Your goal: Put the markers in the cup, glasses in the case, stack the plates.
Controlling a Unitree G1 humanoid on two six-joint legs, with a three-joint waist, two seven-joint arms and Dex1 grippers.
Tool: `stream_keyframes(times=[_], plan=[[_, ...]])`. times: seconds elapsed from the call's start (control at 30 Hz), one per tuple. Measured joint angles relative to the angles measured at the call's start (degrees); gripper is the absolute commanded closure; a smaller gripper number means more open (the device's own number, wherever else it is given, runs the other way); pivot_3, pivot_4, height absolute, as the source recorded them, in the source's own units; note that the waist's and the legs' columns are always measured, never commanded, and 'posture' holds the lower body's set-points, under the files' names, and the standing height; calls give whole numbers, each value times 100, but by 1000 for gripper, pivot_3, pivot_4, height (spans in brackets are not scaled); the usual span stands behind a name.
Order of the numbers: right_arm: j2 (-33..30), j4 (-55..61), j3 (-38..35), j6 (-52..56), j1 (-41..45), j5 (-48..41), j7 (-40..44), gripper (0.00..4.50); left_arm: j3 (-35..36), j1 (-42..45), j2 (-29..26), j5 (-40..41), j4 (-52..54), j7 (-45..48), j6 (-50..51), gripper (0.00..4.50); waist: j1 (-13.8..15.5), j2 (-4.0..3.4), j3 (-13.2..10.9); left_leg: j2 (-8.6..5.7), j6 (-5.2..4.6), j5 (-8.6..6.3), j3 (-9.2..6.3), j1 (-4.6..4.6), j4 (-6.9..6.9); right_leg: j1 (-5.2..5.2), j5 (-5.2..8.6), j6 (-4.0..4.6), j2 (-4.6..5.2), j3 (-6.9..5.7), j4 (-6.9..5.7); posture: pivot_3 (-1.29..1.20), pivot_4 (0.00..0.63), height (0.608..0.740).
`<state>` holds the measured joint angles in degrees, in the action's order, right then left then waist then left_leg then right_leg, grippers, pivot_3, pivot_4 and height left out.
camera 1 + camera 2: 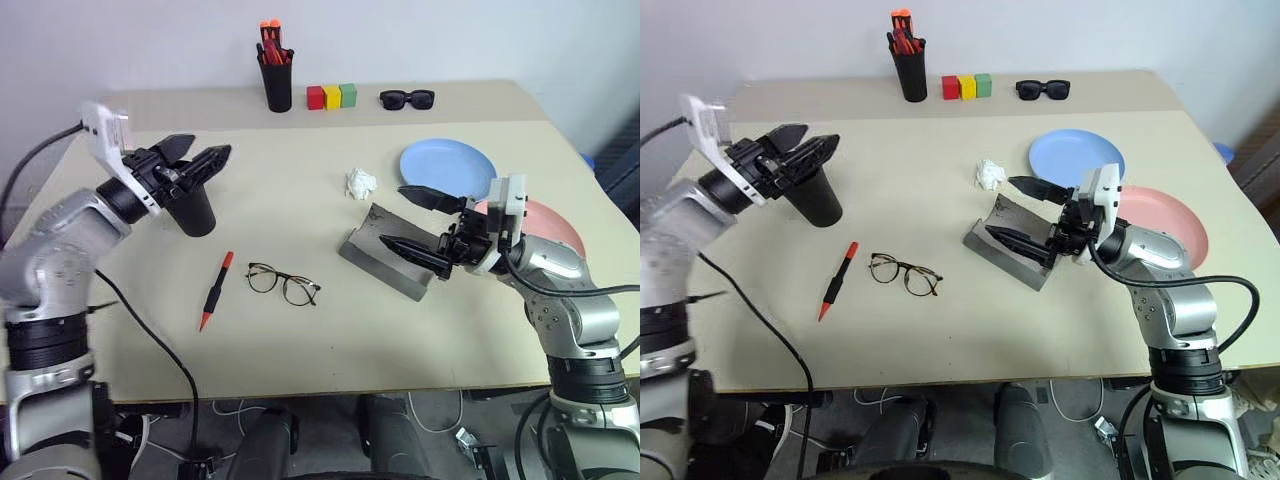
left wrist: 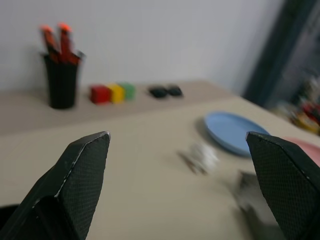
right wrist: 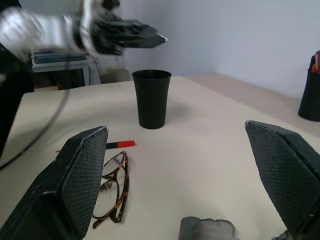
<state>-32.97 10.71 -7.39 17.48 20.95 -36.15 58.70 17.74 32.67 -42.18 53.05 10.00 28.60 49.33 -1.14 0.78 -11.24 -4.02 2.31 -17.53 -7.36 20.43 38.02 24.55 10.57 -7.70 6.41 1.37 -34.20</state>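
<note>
The black cup [image 1: 195, 213] stands upright on the table's left side. My left gripper [image 1: 210, 148] hovers level just above its rim, open and empty. A black marker with red ends [image 1: 215, 292] lies in front of the cup, and the wire-rimmed glasses [image 1: 283, 284] lie folded to its right. The grey case [image 1: 382, 262] lies mid-table, and my right gripper [image 1: 392, 215] is open and empty over its right end. The light blue plate [image 1: 447, 168] and the pink plate [image 1: 550, 228] sit side by side at the right, the pink one partly behind my right arm.
A black pen holder with orange-red pens [image 1: 275, 78], three coloured blocks [image 1: 331, 96] and black sunglasses [image 1: 407, 98] line the back edge. A crumpled white paper [image 1: 361, 183] lies between the case and the blue plate.
</note>
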Motion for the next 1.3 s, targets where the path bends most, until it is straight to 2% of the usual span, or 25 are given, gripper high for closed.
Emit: stream_keyframes(times=[0.1,0.23,0.37,0.5,0.57,0.7,1.03,1.3], plan=[[-17,-44,-13,-48,-24,5,72,0,-76,48,-294,470,410,-534,1232,31,2,0,0,0,1,1,0,-2,0,-3,1,1,-6,0,0,0,150,740],[-51,-131,-11,-95,-24,45,145,0,-133,49,-352,1059,777,-1171,2511,31,4,0,0,0,2,1,-4,0,0,-2,1,1,-7,0,-1,0,150,740],[-50,-133,-11,-143,-77,78,132,0,-198,-26,-713,1116,1249,-1693,3509,31,-6,0,-1,1,4,2,-1,1,-3,4,1,3,-9,3,-1,0,150,740],[-46,-130,-2,-158,-162,112,119,0,-368,-103,-989,1022,1284,-1971,4089,31,14,0,-1,0,5,3,0,3,-3,2,1,3,-9,3,2,0,150,740],[-46,-126,-1,-163,-207,114,119,0,-467,-107,-1142,1026,955,-2146,4246,31,19,0,-1,1,7,3,-2,2,-3,2,2,3,-10,2,0,0,150,740],[-46,-121,-1,-167,-268,118,120,0,-603,-308,-1251,1621,516,-2554,4269,31,19,0,-1,1,7,3,-4,4,-3,2,2,3,-8,4,5,0,150,740],[-332,203,26,-9,-653,-11,523,0,-800,-604,-916,2537,222,-3793,4269,31,44,0,-1,-2,9,4,-6,4,-3,1,2,3,-3,3,5,0,150,740],[-440,332,20,87,-823,-41,675,0,-1052,-563,-529,2773,189,-4448,4269,31,44,0,1,-2,11,6,-4,2,-3,1,2,4,-3,4,4,0,150,740]])
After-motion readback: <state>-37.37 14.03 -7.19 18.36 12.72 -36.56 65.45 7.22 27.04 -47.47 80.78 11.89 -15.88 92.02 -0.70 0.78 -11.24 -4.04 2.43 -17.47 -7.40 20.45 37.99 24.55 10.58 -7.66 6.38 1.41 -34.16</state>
